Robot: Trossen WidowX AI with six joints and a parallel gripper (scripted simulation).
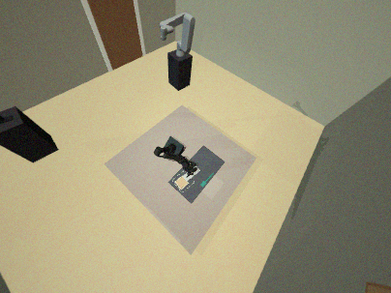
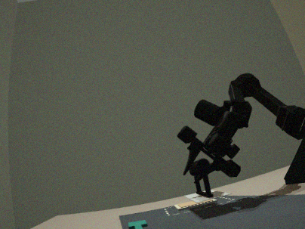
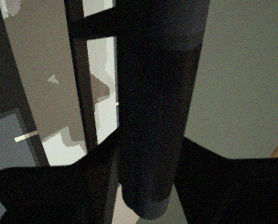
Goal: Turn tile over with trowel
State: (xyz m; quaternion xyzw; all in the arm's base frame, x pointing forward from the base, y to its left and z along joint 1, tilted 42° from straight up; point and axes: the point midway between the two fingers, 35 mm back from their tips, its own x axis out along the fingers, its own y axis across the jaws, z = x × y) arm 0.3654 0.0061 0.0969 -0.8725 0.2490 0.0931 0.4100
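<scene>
Starting at the left of the top view, the tile [image 1: 182, 183] [image 2: 187, 204] lies on the dark mat [image 1: 205, 158] [image 2: 151, 219] with a plain tan face up, within the dashed outline [image 1: 194, 184] [image 2: 166, 211] as far as I can see. It looks flat, just beside my fingertips and a little to their left in both the top and exterior views, and it is not in my grip. Next along comes the pale blade of the small trowel [image 1: 194, 174] [image 2: 192, 197], low over the mat between the tile and my hand; whether its edge touches the tile I cannot tell. My gripper [image 1: 192, 169] [image 2: 204, 194] [image 3: 142, 129] is closed down on the trowel, its fingers parted only by what they clasp, and its tips are low above the mat. From the wrist I see mostly a thick dark cylinder and dark shapes to either side, with pale patches to the left, too cut off for me to name. Farther right in the top view, apart from my hand, a teal T-shaped piece [image 1: 206, 180] [image 2: 137, 224] lies on the mat; in the exterior view it is at the lower left, well apart from the tile.
</scene>
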